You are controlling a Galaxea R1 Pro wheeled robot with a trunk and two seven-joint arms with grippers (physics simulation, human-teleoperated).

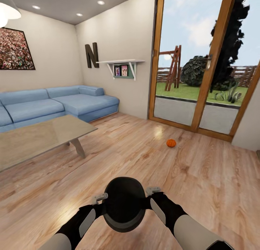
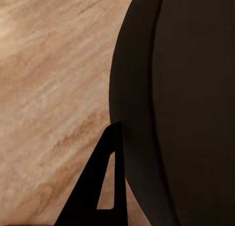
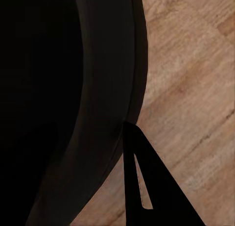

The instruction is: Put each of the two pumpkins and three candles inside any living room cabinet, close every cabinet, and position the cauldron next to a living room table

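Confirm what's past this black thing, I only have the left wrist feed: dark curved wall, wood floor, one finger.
Observer: That wall is the cauldron, held between the left gripper and the right gripper in the head view.
Operator: Any pumpkin around?
Observer: One pumpkin lies on the floor ahead, to the right, near the glass door.
Operator: Table nearby?
Observer: A low table stands ahead to the left, in front of a blue sofa.
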